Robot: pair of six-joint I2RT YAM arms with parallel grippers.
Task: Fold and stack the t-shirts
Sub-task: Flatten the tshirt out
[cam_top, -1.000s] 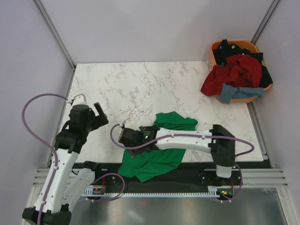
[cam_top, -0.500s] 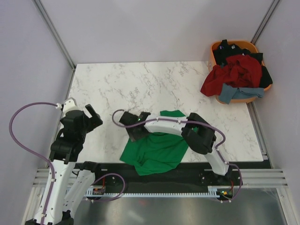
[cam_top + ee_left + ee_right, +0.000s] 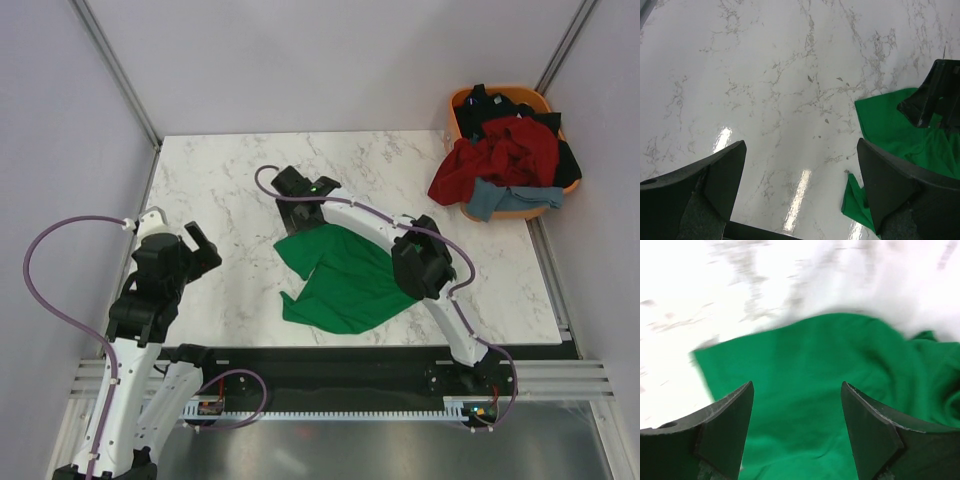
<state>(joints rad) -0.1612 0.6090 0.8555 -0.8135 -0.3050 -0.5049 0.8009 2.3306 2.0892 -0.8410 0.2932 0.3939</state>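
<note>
White-and-grey marble tabletop (image 3: 230,170) fills all three views, with pale walls around it in the overhead camera. I start at the right gripper (image 3: 796,390). Its own camera shows the two dark fingers spread apart with nothing between them. The bright green cotton t-shirt (image 3: 805,355) lies below the gap. That picture is blurred, so I cannot tell whether the fingertips touch the cloth.

From overhead the right arm reaches far over the table. Its gripper sits at the far edge of the green shirt (image 3: 345,280), near the table's middle. Only this view gives me the shirt's whole outline. It is an uneven crumpled patch lying flat on the marble, with a loose flap at its near left corner.

The left gripper (image 3: 800,150) also stands wide open and holds nothing. Its camera looks down on bare marble. The green shirt is off to the right there, with the dark body of the right gripper over its edge, so the left fingers are well apart from the cloth. Overhead, the left gripper (image 3: 200,250) is raised at the table's left side.

Farther out, only the overhead view shows the orange plastic basket (image 3: 531,207) beyond the far right corner. Heaped in it are a dark red shirt (image 3: 505,150), black shirts (image 3: 490,105) and a grey-blue shirt (image 3: 495,195) that hangs over the rim.
</note>
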